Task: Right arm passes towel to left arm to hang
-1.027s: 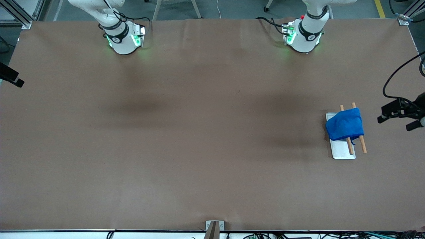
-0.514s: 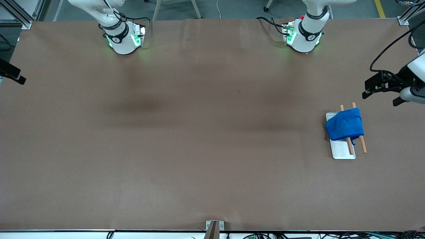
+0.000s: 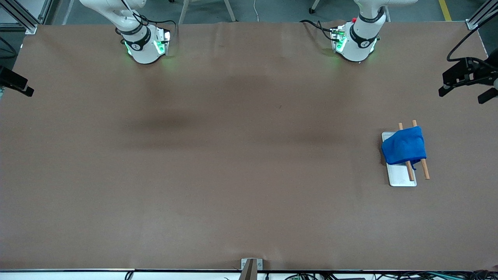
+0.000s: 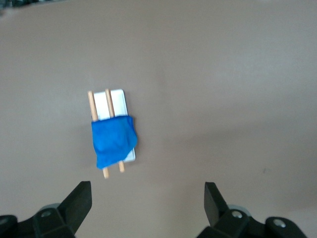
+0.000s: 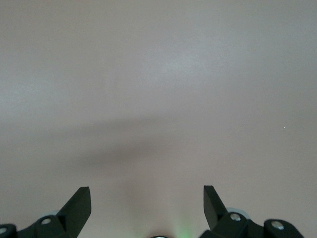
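Observation:
The bright blue towel (image 3: 404, 147) (image 4: 114, 139) lies draped over two wooden rods (image 3: 425, 169) (image 4: 91, 104) that rest across a white tray (image 3: 402, 179) (image 4: 119, 96), toward the left arm's end of the table. My left gripper (image 3: 461, 96) (image 4: 147, 188) hangs open and empty over the table's edge at that end, well apart from the towel. My right gripper (image 5: 146, 191) is open too, with only bare brown table under it. One of its fingers (image 3: 23, 89) shows at the rim of the front view, at the right arm's end.
The brown table cover (image 3: 241, 155) spreads wide between the two arm bases (image 3: 146, 46) (image 3: 356, 44). A small metal bracket (image 3: 251, 266) sits at the table edge nearest the front camera.
My left gripper has swung away from beside the towel toward the arm bases' side of the table, staying open. The towel has not moved. The right gripper has shifted only slightly.

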Motion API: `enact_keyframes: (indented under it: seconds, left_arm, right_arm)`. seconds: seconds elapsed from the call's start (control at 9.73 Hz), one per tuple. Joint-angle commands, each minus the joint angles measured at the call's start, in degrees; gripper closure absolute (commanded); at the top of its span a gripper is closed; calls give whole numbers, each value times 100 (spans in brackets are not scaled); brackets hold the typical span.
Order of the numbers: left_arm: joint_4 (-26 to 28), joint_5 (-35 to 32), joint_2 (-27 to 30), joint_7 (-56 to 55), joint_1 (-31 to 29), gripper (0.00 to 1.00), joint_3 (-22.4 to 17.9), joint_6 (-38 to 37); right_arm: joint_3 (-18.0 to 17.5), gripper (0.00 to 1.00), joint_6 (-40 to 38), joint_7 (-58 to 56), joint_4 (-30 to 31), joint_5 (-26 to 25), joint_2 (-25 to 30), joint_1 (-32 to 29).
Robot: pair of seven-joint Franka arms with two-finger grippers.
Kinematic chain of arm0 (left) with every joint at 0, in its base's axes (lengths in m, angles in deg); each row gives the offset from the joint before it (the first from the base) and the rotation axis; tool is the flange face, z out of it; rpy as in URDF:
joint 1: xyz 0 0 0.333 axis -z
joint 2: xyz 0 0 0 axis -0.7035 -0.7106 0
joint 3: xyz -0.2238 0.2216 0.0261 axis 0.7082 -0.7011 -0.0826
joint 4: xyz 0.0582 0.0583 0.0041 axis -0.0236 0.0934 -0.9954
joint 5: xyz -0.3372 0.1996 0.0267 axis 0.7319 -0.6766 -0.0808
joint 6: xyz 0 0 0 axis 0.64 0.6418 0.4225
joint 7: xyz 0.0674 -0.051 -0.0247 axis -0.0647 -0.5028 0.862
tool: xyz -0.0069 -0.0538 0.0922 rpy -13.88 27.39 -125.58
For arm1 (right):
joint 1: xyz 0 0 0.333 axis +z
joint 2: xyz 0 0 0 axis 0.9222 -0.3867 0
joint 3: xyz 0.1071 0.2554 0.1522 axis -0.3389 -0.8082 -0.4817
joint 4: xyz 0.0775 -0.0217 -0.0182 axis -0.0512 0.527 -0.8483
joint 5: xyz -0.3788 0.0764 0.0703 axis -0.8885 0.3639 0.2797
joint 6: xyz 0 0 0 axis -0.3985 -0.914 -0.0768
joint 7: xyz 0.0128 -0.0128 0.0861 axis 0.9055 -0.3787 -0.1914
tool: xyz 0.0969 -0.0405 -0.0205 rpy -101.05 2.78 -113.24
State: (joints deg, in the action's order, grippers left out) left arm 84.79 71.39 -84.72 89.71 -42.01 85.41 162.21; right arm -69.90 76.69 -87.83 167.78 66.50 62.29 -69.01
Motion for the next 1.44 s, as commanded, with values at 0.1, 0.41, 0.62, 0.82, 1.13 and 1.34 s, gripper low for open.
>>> enact_keyframes:
  seconds: [0.1,0.41,0.62,0.82,1.13,1.34]
  left_arm:
    - [321,-143,122,-575,-7,0,173,-109]
    - [356,-556,130,-860,-16,0,561,-100]
    - [409,-416,122,-860,-33,0,544,-48]
    - [427,-127,139,-834,10,0,291,-30]
    - [436,-134,130,-772,63,0,209,-21]
    - [427,-152,113,-754,63,0,209,-3]
  right_arm:
    - [-2,0,-9,-8,31,-90,68,-27]
    - [7,0,9,1,14,-98,68,0]
    - [7,0,87,1,22,-90,68,-27]
    - [7,0,96,-8,22,-81,68,-44]
    - [7,0,79,-8,23,-81,68,-53]
    - [7,0,79,-17,22,-81,68,-53]
